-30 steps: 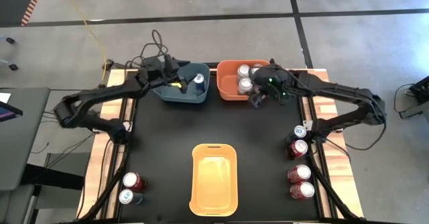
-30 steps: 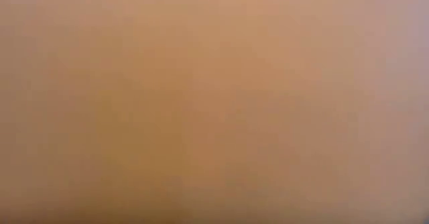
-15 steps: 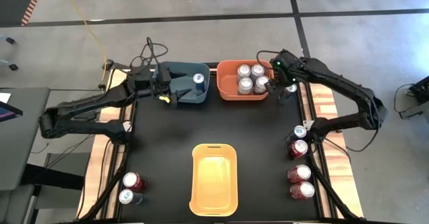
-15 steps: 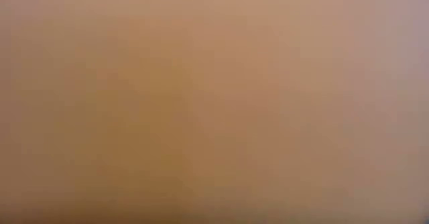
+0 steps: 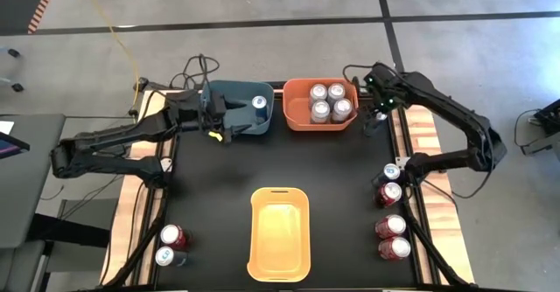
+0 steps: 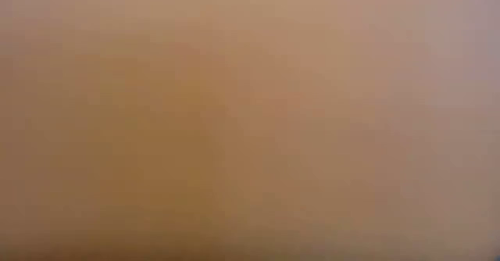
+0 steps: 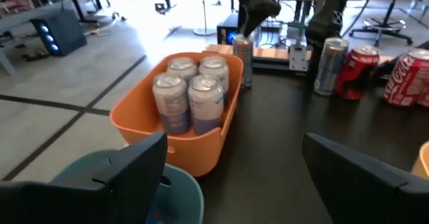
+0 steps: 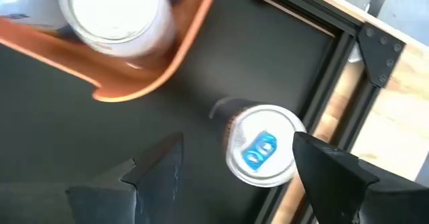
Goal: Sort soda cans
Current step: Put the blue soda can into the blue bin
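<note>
Four pale, silver-topped cans upright in the orange bin, packed two by two, at the far middle of the surface. Just beside that bin, on the right arm's side, one lone can upright on the surface, blue tab on its silver top.

Right tool directly above this lone can, fingers spread to either side of it, a clear gap showing between can and one finger. Nothing gripped.

Left tool at the near edge of the blue bin, fingers spread wide, nothing between them. One single can upright inside the blue bin, in the corner nearest the orange bin.

Yellow bin at the near middle of the surface.

Along the right edge, well apart from the bins, a row of four: a pale can farthest back, then three red cans toward the near edge. At the near left corner, a red can just beside a bluish-topped can.
</note>
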{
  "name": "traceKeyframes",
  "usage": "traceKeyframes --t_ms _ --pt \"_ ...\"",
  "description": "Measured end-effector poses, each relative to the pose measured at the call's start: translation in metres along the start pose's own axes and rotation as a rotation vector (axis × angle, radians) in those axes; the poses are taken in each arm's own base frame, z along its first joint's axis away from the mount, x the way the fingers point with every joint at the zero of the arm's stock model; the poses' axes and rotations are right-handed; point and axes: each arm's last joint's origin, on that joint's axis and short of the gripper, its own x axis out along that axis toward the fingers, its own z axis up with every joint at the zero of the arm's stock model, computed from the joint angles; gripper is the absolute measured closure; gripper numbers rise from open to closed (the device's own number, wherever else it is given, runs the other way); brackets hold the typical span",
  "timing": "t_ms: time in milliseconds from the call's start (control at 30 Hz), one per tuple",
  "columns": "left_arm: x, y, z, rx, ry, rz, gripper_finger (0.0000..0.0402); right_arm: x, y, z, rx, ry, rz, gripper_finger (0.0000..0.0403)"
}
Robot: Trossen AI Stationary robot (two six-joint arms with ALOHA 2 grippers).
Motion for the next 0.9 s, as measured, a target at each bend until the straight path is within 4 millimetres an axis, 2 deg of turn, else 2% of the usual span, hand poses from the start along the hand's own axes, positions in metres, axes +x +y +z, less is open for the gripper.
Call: traceKeyframes --t_ms 133,333,467,633,900 --pt "0.0 -0.003 -0.002 0.003 0.022 -0.016 0.0058 0.002 -0.007 -0.001 -0.012 0.031 -0.004 0.0106" --pt "0.001 -0.007 -0.003 0.02 0.033 -0.036 0.0058 0.003 -0.012 -0.001 -0.056 0.069 0.116 0.0106" --pt "0.001 -0.01 -0.003 0.024 0.033 -0.049 0.0058 0.004 -0.016 0.0 -0.08 0.075 0.12 0.0102" --pt "0.001 -0.013 -0.002 0.027 0.031 -0.061 0.0058 0.005 -0.024 0.0 -0.085 0.083 0.124 0.0081" --pt "0.001 -0.013 -0.003 0.026 0.041 -0.063 0.0058 0.005 -0.023 0.001 -0.087 0.08 0.147 0.0034"
